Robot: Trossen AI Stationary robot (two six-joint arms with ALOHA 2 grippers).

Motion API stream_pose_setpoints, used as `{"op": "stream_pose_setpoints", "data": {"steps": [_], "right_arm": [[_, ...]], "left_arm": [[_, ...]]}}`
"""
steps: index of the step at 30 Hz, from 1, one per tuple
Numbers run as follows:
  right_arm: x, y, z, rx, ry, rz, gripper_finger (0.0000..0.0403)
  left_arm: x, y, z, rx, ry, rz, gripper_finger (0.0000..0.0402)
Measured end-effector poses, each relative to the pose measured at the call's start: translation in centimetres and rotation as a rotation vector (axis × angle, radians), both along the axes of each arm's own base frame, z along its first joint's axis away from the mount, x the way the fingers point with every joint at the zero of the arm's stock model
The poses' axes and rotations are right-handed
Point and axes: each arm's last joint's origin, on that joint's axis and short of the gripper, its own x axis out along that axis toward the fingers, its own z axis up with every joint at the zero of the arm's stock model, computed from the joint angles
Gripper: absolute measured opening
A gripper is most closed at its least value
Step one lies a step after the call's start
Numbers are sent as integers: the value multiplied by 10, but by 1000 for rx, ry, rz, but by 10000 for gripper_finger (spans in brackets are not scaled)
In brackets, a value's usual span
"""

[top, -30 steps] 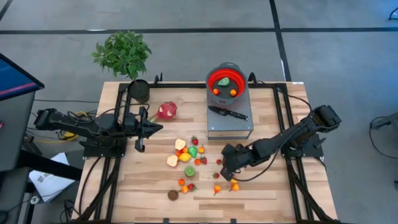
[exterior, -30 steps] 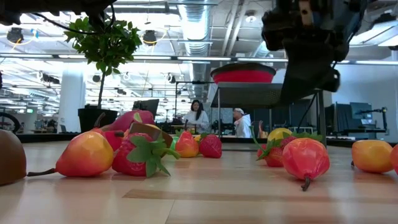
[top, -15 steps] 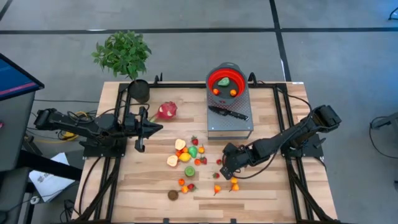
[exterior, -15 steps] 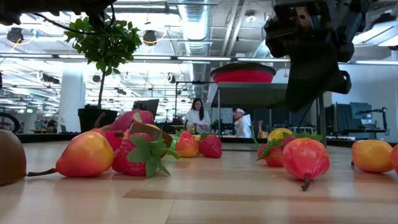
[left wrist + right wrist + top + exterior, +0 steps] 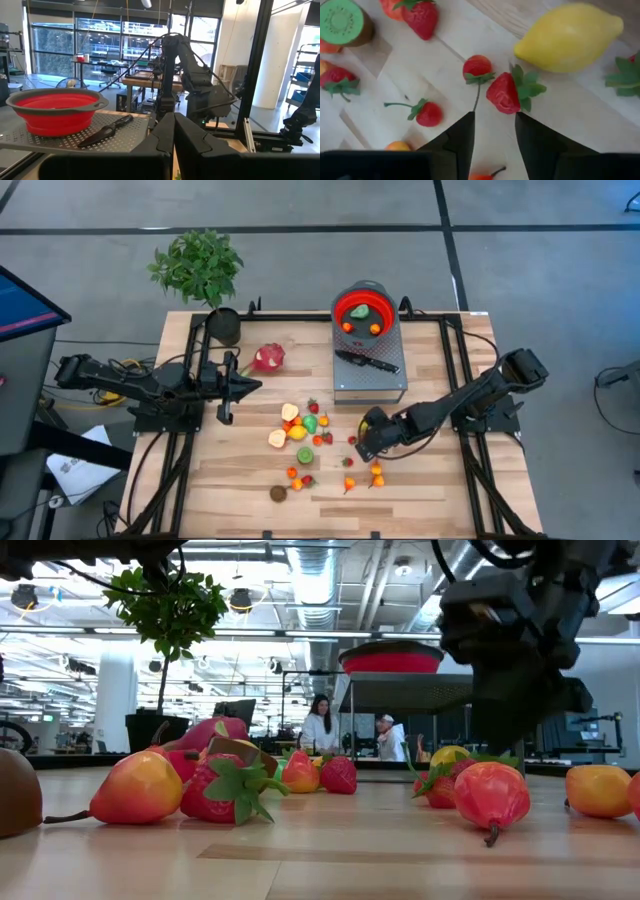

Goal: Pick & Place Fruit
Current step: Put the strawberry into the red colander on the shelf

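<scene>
Small toy fruits [image 5: 305, 430] in red, orange, yellow and green lie loose on the wooden table's middle. A pink dragon fruit [image 5: 268, 358] rests to their far left. My right gripper [image 5: 362, 446] hangs over the right edge of the pile, pointing steeply down, open and touching nothing. In the right wrist view its fingers [image 5: 462, 137] stand just short of a strawberry [image 5: 507, 93] and a small red stemmed fruit [image 5: 477, 66], with a lemon [image 5: 570, 35] beyond. My left gripper [image 5: 246, 387] waits shut at the table's left, held above it.
A red bowl [image 5: 350, 298] holding a green and two orange fruits stands on a grey raised platform [image 5: 370, 380] at the far middle, beside a black-handled knife [image 5: 368, 362]. A potted plant [image 5: 200, 270] stands at the far left corner. Black frame rails run along both table sides.
My right gripper has sunk a little and shifted to the right, and its wrist has rolled. The fruits lie where they were.
</scene>
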Motion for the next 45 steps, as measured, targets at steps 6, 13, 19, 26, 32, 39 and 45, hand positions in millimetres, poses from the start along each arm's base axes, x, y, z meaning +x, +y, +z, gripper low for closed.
{"op": "stream_pose_setpoints", "data": {"steps": [6,13,19,26,32,39,45], "right_arm": [[3,1,-2,34,-59,-17,113],[3,2,-2,49,-70,-36,113],[3,2,-2,63,-70,-56,113],[6,6,-14,67,-41,-47,113],[18,12,-35,107,-52,-30,113],[23,14,-38,114,-85,-20,113],[23,12,-28,116,-118,0,113]], "left_arm": [[0,0,0,0,0,0,3],[0,0,0,0,0,0,3],[0,0,0,0,0,0,3],[0,0,0,0,0,0,3],[0,0,0,0,1,0,3],[0,0,0,0,1,0,3],[0,0,0,0,1,0,3]]}}
